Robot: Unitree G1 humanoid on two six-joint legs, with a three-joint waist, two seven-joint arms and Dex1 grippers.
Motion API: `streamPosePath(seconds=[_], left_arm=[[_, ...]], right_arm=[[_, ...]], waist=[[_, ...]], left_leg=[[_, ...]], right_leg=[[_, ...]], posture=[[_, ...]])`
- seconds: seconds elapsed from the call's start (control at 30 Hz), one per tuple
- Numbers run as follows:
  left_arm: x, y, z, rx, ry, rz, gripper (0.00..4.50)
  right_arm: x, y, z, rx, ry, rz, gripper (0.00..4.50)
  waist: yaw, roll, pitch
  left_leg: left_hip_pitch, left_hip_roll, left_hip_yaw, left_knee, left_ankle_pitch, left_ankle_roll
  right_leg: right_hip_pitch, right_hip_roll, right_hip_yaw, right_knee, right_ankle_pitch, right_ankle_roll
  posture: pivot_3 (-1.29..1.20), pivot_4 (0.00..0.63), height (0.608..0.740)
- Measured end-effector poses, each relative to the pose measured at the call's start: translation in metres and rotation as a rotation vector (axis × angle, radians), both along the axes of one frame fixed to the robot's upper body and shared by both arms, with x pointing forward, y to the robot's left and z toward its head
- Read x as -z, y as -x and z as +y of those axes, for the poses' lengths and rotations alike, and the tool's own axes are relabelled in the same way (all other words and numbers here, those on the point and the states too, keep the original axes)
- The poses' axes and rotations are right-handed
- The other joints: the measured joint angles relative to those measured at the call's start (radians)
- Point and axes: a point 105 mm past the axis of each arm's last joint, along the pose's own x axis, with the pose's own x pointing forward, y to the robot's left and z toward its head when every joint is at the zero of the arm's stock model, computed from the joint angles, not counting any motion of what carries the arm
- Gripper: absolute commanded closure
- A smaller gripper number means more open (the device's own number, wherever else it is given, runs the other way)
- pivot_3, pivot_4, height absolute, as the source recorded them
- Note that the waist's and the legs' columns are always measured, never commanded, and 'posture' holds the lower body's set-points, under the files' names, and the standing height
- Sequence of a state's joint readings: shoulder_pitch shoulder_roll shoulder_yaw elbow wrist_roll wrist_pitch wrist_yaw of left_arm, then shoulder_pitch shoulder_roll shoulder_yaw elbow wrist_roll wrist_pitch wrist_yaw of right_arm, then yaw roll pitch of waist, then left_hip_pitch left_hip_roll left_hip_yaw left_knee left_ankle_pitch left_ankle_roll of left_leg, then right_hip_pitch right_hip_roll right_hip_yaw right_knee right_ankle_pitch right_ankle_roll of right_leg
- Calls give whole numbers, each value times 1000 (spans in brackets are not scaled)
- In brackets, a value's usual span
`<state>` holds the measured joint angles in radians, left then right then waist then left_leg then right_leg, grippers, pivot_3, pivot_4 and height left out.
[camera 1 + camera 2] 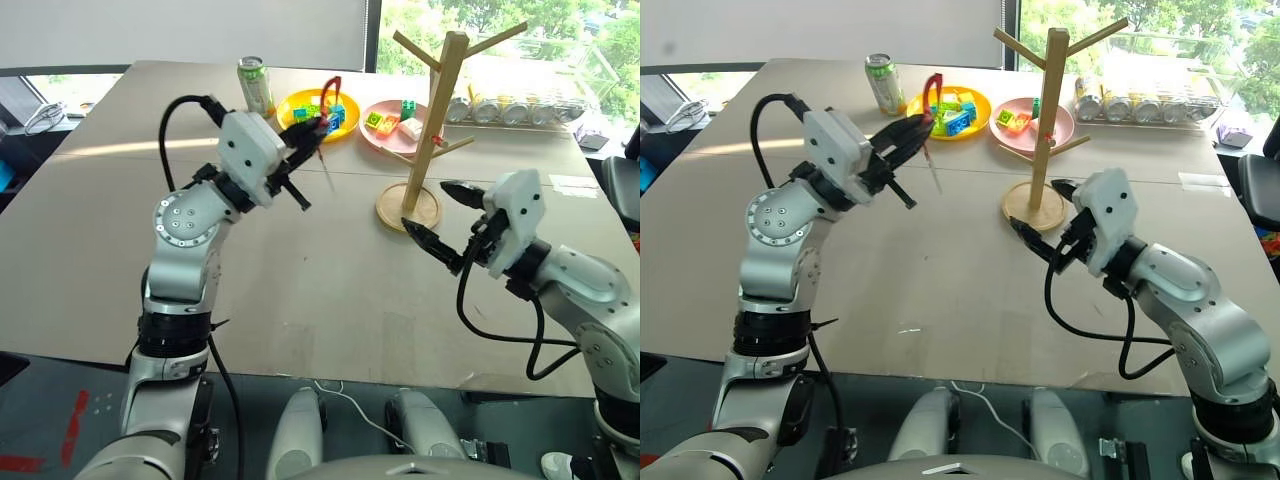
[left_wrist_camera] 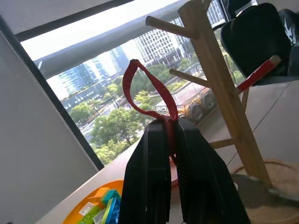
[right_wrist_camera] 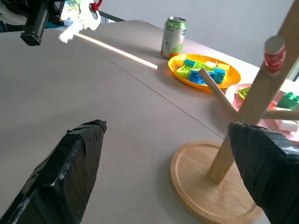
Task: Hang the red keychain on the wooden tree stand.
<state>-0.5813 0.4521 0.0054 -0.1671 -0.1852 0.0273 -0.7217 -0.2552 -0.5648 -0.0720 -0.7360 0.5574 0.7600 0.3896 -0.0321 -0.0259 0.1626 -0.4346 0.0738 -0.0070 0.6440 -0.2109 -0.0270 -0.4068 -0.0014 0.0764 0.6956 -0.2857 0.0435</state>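
My left gripper [image 1: 318, 125] is shut on the red keychain [image 2: 140, 88] and holds it up in the air over the table. The red loop [image 1: 333, 90] stands above the fingertips and its pale tail [image 1: 325, 172] hangs below. The wooden tree stand [image 1: 440, 110] rises to the right of the keychain, apart from it, with its round base [image 3: 210, 186] on the table. My right gripper [image 1: 440, 215] is open and well above the table to the right of the stand, one finger [image 3: 70, 168] on each side of the view toward it, holding nothing.
A green can [image 1: 255, 85] stands at the back, next to a yellow plate [image 1: 285, 105] of toy bricks. A pink plate [image 1: 372, 140] with more bricks lies behind the stand. A row of cans [image 1: 510, 110] lines the far right edge.
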Motion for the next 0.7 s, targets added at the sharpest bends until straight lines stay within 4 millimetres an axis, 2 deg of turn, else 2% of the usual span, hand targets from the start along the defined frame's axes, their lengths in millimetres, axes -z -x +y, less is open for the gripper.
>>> streamPosePath(seconds=[0.23, 0.5, 0.7], left_arm=[[7, 11, -27, 156, -81, -37, 4443], [26, 0, -51, 251, -171, -74, 4443], [27, -5, -62, 287, -184, -120, 4443]], right_arm=[[-5, 1, -19, 95, 3, -23, 0], [-5, 3, -25, 152, 0, -27, 0], [-5, 4, -27, 180, -9, -25, 0]], waist=[[-4, 0, 0], [0, 0, 0], [-3, 0, 0]], left_leg=[[1, 0, 0, 0, 0, 0], [1, 0, 0, 0, 0, 0], [1, 0, 0, 0, 0, 0]], right_leg=[[1, 1, 0, 0, 0, 0], [2, 0, 0, -1, 0, 0], [2, 1, 0, -1, 0, 0]], posture=[[0, 150, 740], [0, 150, 740], [0, 150, 740]])
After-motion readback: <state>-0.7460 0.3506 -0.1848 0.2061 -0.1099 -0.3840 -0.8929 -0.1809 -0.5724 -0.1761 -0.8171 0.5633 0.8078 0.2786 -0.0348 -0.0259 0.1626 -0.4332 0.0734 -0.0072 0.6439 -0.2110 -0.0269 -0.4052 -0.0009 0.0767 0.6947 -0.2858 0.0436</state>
